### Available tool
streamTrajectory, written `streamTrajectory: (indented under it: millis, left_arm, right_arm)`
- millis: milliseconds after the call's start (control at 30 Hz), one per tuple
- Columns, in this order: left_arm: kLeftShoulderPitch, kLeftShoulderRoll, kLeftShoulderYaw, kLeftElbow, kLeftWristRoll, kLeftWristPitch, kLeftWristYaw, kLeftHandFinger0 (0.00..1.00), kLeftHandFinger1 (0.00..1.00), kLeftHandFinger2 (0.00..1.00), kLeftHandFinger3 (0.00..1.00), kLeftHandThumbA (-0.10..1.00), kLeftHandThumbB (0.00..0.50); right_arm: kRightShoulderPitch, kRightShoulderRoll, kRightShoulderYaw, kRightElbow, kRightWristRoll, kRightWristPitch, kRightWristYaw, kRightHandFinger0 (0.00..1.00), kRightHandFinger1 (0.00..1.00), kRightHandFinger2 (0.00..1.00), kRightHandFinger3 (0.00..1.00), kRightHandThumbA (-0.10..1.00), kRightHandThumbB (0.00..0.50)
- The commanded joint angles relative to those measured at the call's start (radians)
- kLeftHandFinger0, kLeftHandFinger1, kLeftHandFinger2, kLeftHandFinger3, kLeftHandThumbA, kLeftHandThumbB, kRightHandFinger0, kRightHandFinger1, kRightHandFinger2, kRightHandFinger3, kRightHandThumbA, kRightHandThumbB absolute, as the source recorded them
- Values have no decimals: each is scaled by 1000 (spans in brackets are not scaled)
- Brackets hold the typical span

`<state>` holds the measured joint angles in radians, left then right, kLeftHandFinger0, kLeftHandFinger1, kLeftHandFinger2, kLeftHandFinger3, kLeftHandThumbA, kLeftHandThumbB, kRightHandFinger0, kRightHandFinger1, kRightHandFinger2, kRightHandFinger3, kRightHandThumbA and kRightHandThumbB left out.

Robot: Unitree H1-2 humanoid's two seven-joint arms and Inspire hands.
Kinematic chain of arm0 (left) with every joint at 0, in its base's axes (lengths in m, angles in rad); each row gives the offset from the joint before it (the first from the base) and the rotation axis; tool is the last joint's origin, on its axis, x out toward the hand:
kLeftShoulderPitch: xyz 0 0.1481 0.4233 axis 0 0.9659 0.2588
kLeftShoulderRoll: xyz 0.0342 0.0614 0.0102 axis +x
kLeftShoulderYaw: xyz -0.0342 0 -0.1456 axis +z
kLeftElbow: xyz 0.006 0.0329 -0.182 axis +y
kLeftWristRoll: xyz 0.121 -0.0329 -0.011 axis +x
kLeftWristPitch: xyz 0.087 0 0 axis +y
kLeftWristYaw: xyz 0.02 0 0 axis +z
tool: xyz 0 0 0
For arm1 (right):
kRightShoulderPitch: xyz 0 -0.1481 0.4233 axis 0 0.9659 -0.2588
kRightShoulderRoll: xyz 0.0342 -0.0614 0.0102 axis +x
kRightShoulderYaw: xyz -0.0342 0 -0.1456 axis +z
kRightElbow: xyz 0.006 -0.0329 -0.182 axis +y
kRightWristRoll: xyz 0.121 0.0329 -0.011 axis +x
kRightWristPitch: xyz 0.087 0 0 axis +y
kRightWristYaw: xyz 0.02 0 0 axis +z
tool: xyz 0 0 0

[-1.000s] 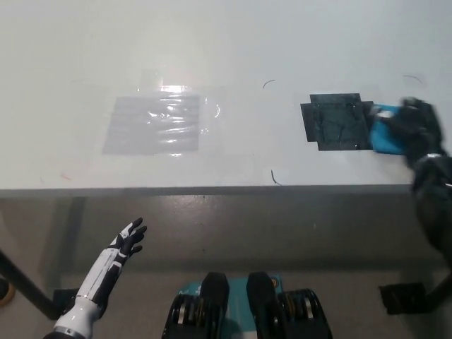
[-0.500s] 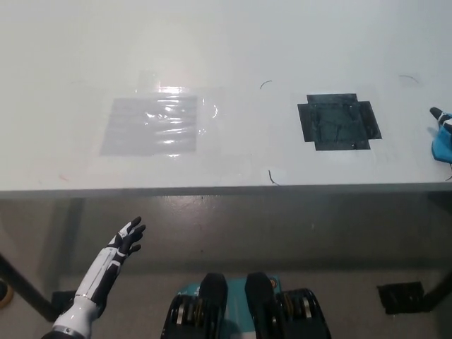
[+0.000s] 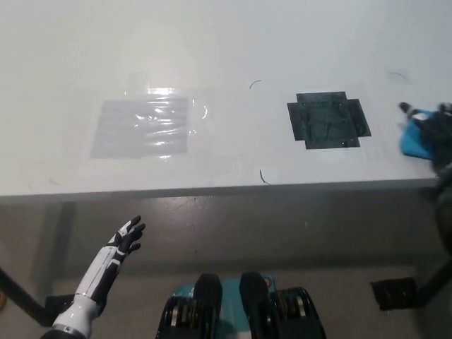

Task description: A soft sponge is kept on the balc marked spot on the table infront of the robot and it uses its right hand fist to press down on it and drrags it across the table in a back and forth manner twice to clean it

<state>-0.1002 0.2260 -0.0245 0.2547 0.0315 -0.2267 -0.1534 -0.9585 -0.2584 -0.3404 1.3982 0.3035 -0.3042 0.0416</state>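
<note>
I counted one sponge (image 3: pixel 415 140), one black mark (image 3: pixel 328 119) and one clear taped patch (image 3: pixel 145 127) on the table (image 3: pixel 226 49). The sponge was bright blue and blurred — at the table's right edge, well right of the mark, under my right hand (image 3: pixel 432 133); whether that hand was fisted I couldn't tell. Half a second before, the sponge sat further right, nearly out of view. My left hand (image 3: pixel 127 236) hung below the table — fingers spread.
</note>
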Motion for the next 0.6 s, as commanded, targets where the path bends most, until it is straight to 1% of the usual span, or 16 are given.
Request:
streamTrajectory:
  millis: [0,67,100,133,167,267,300,367,467,533,567]
  left_arm:
    - [-16,12,10,-5,1,-29,7,1000,1000,1000,1000,1000,465]
    - [-17,13,9,-4,0,-28,4,1000,1000,1000,1000,1000,469]
    - [-17,14,9,-5,0,-29,2,1000,1000,1000,1000,1000,466]
    - [-18,14,9,-6,1,-26,4,1000,1000,1000,1000,1000,474]
    - [-16,14,9,-8,2,-25,4,1000,1000,1000,1000,1000,475]
    - [-15,12,10,-11,-2,-27,3,1000,1000,1000,1000,1000,459]
    - [-15,13,10,-10,-3,-28,2,1000,1000,1000,1000,1000,458]
    - [-15,14,9,-11,-1,-30,2,1000,1000,1000,1000,1000,455]
    - [-14,13,10,-15,-5,-23,1,1000,1000,1000,1000,1000,457]
    - [-18,14,9,-11,1,-30,3,1000,1000,1000,1000,1000,455]
    - [-18,14,8,-10,3,-32,4,1000,1000,1000,1000,1000,454]
  right_arm:
    - [-50,91,23,5,-10,27,10,0,0,0,0,1000,252]
    - [-57,109,28,3,-13,22,1,0,0,0,0,1000,241]
    - [-62,121,26,2,-8,31,3,0,0,0,0,1000,257]
    - [-69,137,34,1,-14,34,-1,0,0,0,0,1000,270]
    - [-72,151,47,0,-25,31,2,0,0,0,0,1000,268]
    - [-80,178,44,-3,-11,26,16,0,0,0,0,1000,230]
    - [-81,187,46,-4,-11,13,27,0,0,0,0,1000,206]
    - [-83,199,55,-5,-17,3,41,0,0,0,0,1000,218]
    - [-84,211,67,-5,-24,5,49,0,0,0,0,1000,223]
    - [-85,212,81,-5,-35,3,44,0,0,0,0,1000,239]
    - [-84,212,83,-4,-36,1,43,0,0,0,0,1000,235]
